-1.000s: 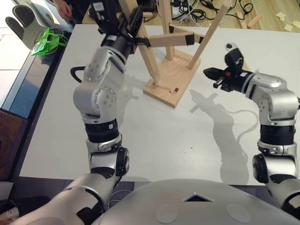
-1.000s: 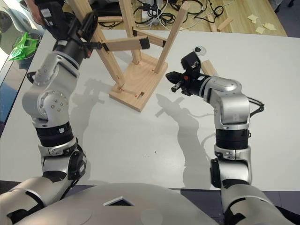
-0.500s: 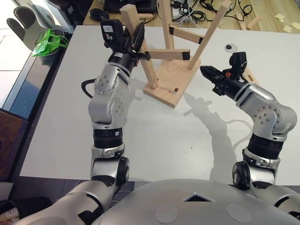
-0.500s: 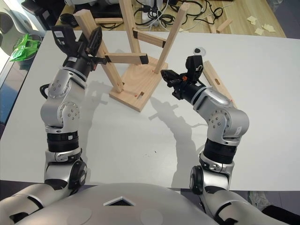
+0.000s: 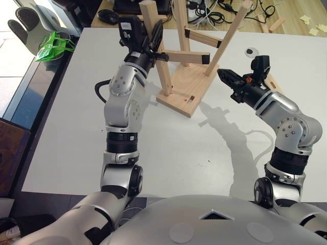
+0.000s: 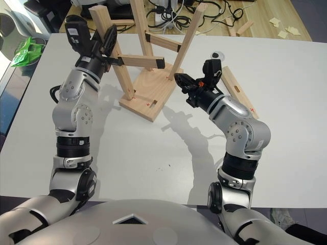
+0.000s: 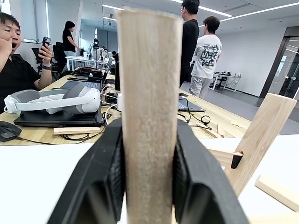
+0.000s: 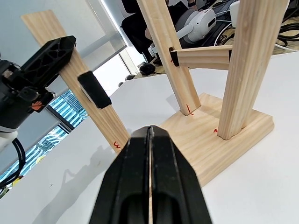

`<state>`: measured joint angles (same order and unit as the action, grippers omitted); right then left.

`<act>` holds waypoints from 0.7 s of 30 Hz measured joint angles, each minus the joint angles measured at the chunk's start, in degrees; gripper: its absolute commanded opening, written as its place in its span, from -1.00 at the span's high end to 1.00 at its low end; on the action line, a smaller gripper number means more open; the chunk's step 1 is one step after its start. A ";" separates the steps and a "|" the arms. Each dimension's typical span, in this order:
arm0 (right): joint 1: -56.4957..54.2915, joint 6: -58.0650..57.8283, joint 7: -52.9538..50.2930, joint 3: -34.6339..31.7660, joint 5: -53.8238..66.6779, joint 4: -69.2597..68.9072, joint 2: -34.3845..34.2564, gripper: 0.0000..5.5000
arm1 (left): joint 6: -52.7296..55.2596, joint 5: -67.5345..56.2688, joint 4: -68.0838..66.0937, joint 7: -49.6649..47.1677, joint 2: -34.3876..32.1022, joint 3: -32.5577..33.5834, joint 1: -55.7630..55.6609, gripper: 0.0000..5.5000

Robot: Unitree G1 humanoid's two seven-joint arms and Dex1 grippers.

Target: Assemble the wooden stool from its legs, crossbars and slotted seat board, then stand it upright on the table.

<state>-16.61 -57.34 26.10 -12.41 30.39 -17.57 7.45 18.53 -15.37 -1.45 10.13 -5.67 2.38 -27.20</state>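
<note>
Left gripper (image 5: 148, 41) pinching a tilted stool leg (image 5: 162, 71). Right gripper (image 5: 222, 74) pressed together, empty, at 3 o'clock of seat board (image 5: 185, 91).

White table (image 5: 61, 127) under even overhead lighting. Beyond far edge: wood desk (image 5: 294, 11) strewn with black cables (image 5: 225, 7). Further back: open office, desks (image 7: 219, 112), white wall (image 7: 247, 60), ceiling strip lights (image 7: 261, 9).

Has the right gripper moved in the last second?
Yes. The right gripper has shifted slightly toward the robot's left, closing the gap to the slotted seat board, which stayed put.
</note>
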 measured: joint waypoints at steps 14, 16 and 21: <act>0.24 2.24 -1.30 1.19 1.38 1.19 0.48 1.00 | -2.38 -1.52 -5.58 1.27 1.84 2.08 -2.44 0.63; 0.24 2.62 -1.59 1.23 1.61 1.38 0.51 1.00 | -2.63 -1.53 -5.64 1.24 1.98 2.21 -2.40 0.63; 0.24 4.12 -1.84 1.75 1.99 1.83 0.52 1.00 | -3.56 -1.77 -5.37 1.09 2.79 3.14 -1.65 0.63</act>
<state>-16.37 -53.22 24.26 -10.66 32.38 -15.74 7.97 14.97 -17.14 -6.82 11.23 -2.88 5.52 -28.85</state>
